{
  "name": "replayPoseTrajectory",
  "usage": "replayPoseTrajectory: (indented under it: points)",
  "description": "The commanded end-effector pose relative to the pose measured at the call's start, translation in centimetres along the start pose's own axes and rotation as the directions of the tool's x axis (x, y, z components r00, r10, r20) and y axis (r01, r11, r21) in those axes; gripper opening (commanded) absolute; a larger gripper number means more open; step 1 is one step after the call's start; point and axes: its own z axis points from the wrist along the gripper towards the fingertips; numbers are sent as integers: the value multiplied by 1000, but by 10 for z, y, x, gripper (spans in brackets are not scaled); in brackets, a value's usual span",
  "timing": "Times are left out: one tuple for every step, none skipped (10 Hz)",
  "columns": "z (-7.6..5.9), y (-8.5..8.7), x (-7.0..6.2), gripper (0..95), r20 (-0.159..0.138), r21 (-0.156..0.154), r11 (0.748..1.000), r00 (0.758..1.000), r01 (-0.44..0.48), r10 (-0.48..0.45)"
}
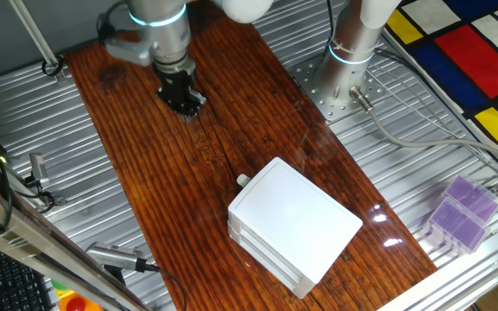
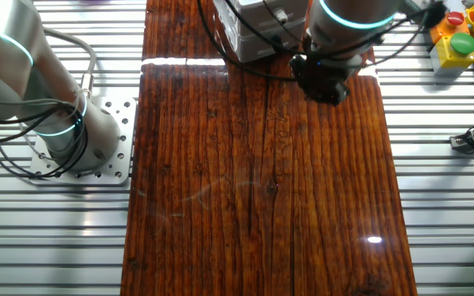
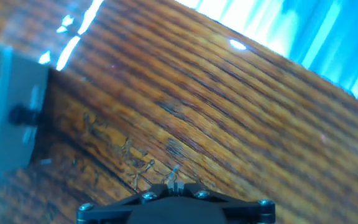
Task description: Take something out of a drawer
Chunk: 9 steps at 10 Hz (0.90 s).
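The two-drawer unit (image 1: pixel 294 222) sits on the wooden board (image 1: pixel 188 181), with the gripper (image 1: pixel 184 102) well apart.

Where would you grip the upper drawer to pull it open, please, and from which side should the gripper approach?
Grip the small knob on the upper drawer of the white unit. It juts from the flat front, which faces the gripper. So I would come in low along the wooden board and close the fingers across it.
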Motion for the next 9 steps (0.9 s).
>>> replayPoseTrajectory:
  points:
    - [9, 6, -13, 0, 4, -5, 990, 990, 144, -144]
    - [9, 7, -13, 0, -1, -4, 988, 988, 154, -154]
    - [9, 7, -13, 0, -15, 4, 986, 986, 169, -169]
    - [10, 7, -12, 0, -34, 17, 981, 981, 191, -190]
    - [10, 7, -12, 0, -32, 16, 982, 981, 190, -189]
    - [10, 7, -12, 0, -35, 18, 983, 982, 184, -183]
    - [10, 7, -12, 0, -42, 23, 983, 983, 182, -181]
    - [10, 7, -12, 0, -51, 30, 983, 982, 183, -181]
    - [10, 7, -12, 0, -52, 33, 982, 982, 185, -184]
